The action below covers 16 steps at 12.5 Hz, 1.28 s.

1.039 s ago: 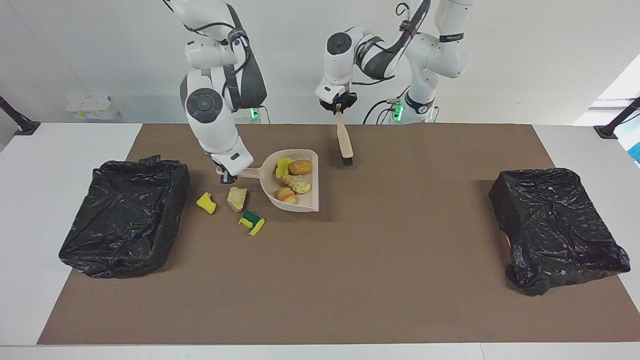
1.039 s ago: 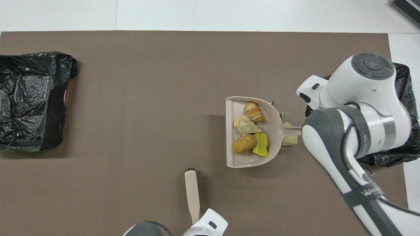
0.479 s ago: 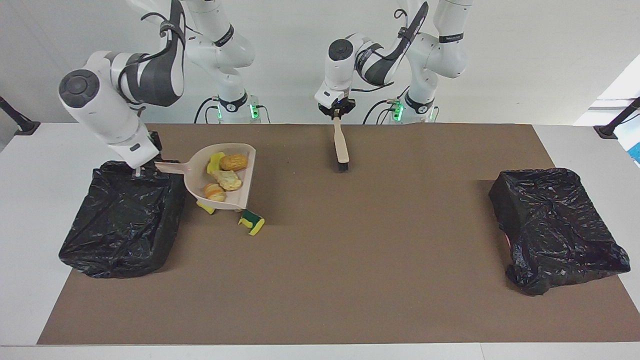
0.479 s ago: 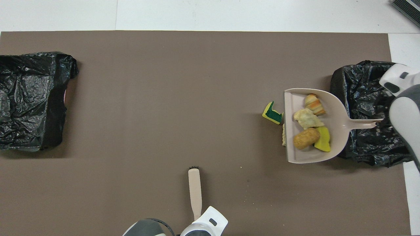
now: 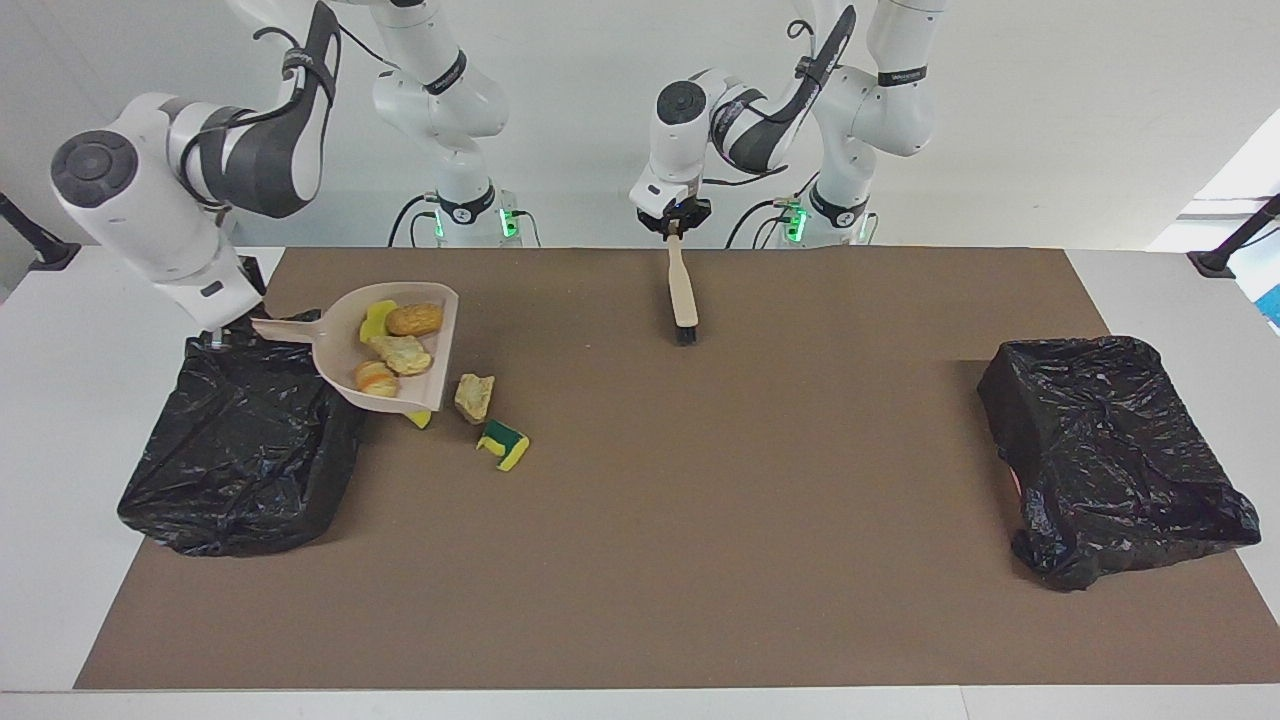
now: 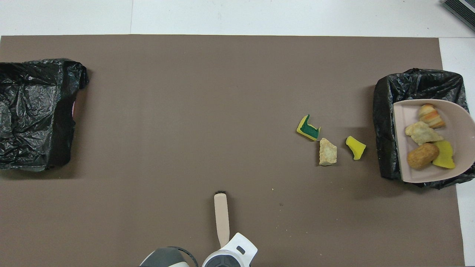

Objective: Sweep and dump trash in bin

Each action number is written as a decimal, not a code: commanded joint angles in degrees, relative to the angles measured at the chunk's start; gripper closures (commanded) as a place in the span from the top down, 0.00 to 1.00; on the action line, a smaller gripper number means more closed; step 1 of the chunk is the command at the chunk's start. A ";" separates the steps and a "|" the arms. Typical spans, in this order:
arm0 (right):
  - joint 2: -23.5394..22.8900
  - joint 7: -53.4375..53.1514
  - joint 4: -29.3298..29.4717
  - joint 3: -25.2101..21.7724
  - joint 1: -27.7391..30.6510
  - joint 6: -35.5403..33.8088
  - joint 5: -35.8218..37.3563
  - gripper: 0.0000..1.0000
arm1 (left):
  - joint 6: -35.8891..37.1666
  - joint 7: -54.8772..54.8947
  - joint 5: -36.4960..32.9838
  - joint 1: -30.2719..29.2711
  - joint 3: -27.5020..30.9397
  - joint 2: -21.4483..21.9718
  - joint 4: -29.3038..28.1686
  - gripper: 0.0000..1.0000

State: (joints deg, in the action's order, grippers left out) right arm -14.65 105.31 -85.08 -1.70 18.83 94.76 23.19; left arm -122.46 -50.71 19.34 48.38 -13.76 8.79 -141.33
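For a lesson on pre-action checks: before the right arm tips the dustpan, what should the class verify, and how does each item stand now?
1. Right gripper grips the dustpan by its handle: ok.
2. Four scraps lie in the dustpan: ok.
3. Dustpan fully over the black-lined bin: not ok; the scoop is still partly over the mat.
4. All trash collected: not ok. The green-backed sponge, tan chunk and yellow piece lie on the mat.
5. Left gripper holds the brush, waiting away from the bin: ok.

Bright, even light from above; soft short shadows on the brown mat; both views sharp.
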 commanded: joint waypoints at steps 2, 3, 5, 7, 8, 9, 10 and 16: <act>-4.07 -2.19 6.07 0.74 0.25 0.07 8.78 0.00 | -0.50 1.92 0.97 -1.43 0.76 -1.32 1.84 1.00; -3.99 -4.73 6.07 1.00 -0.28 -0.10 13.24 0.00 | 0.11 3.84 0.88 -3.36 0.76 -1.32 3.06 1.00; -3.90 -9.30 5.63 1.18 -3.43 -0.19 21.42 0.00 | 3.87 8.59 0.00 -7.58 0.84 -1.58 6.92 1.00; -3.81 -15.45 5.28 1.53 -4.84 -0.36 27.67 0.00 | 10.63 12.80 -7.16 -11.27 0.93 -1.50 10.88 1.00; -3.46 -19.66 4.67 1.35 -5.81 -0.54 29.53 0.00 | 13.36 15.53 -9.82 -13.03 0.93 -0.97 12.29 1.00; -2.93 -23.18 3.09 1.18 -6.25 -0.80 31.02 0.00 | 13.82 17.90 -10.45 -15.05 1.11 -0.79 13.00 1.00; -2.32 -24.78 2.56 1.26 -6.78 -1.24 32.26 0.00 | 13.83 19.84 -11.24 -17.68 1.20 -0.79 14.92 1.00; 0.32 -24.19 1.85 1.35 -10.20 -5.02 38.30 0.00 | 24.45 36.99 -16.35 -32.45 1.20 -1.84 30.56 1.00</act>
State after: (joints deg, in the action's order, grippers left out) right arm -16.92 81.32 -81.21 -0.54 10.43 91.08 57.40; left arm -101.43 -16.14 4.62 18.77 -11.87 8.25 -116.09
